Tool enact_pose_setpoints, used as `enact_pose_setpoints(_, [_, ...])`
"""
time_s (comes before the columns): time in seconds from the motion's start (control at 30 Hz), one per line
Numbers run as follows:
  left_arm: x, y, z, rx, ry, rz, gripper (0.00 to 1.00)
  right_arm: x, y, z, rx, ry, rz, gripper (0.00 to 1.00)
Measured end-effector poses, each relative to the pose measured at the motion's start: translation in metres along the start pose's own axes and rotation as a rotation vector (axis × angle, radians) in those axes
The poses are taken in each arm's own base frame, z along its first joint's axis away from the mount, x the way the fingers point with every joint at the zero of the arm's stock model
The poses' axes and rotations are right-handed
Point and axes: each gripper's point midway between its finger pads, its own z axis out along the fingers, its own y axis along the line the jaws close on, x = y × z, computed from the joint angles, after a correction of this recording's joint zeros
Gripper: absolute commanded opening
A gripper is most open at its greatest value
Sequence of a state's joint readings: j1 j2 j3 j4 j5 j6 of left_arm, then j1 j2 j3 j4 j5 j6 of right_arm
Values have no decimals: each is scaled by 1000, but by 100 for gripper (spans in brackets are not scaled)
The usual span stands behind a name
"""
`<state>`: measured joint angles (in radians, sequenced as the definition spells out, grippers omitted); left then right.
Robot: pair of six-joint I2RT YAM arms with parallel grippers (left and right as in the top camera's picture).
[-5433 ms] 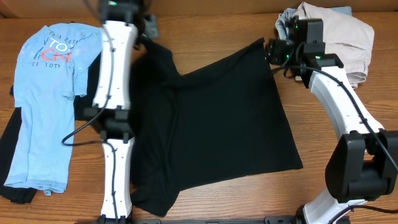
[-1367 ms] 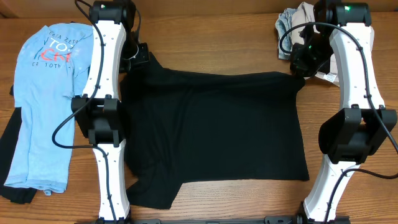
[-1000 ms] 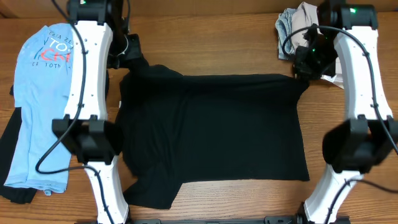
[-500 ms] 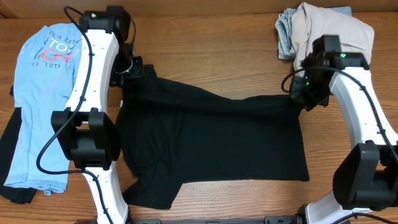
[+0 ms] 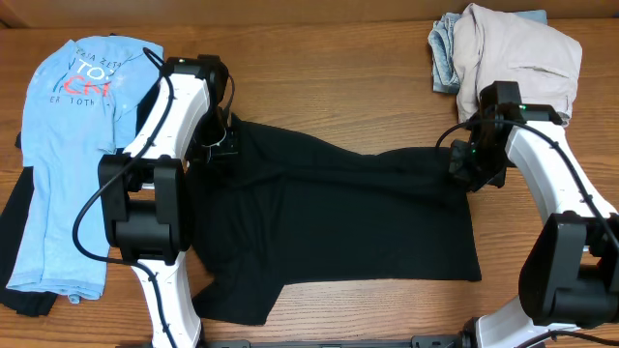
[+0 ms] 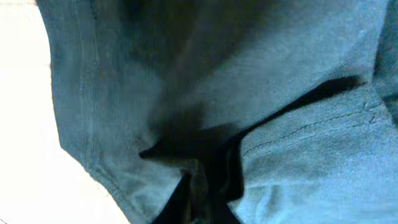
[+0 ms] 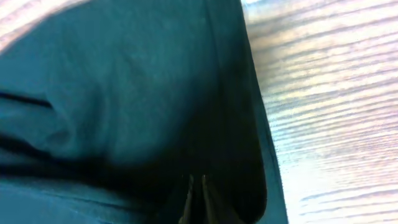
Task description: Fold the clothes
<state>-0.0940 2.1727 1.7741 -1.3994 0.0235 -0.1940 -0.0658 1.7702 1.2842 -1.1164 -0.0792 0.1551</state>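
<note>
With the left gripper point(image 5: 224, 145) clenched on the far-left corner of the black T-shirt point(image 5: 338, 222), and the right gripper point(image 5: 466, 166) clenched on its far-right corner, cloth bunched right at the fingertips in both wrist views. Holding the far edge by its two ends, slack and dipping in between. Lying from there toward the near side of the table point(image 5: 338, 58), mostly flat, with its long axis running left to right from one arm to the other and a sleeve poking out at the near-left. Equally near to both arms — each at its own corner. Probably next: releasing that far edge and moving both grippers back away. Off past the left arm, the light blue T-shirt point(image 5: 73, 145); at the far right, a beige heap point(image 5: 517, 53) — neither touched by a gripper.
</note>
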Motion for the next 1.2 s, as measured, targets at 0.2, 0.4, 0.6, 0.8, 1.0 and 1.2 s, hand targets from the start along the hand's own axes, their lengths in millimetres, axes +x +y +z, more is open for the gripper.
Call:
enact_pose_setpoints(0.2, [9, 1, 0, -5, 36, 33, 35, 8, 0, 2, -7, 31, 26, 22])
enact_pose_setpoints(0.4, [19, 3, -6, -9, 78, 77, 35, 21, 8, -1, -53, 90, 27, 34])
enact_pose_setpoints(0.6, [-1, -4, -63, 19, -56, 112, 48, -8, 21, -29, -94, -6, 2, 57])
enact_pose_setpoints(0.8, [-17, -11, -125, 57, -243, 140, 62, -44, 28, -38, -117, -148, -22, 63])
enact_pose_setpoints(1.0, [-31, -22, -148, 111, -353, 173, 63, -68, 29, -25, -110, -206, -27, 58])
enact_pose_setpoints(1.2, [-35, -26, -150, 130, -372, 194, 62, -70, 12, 3, -21, -159, 9, 57])
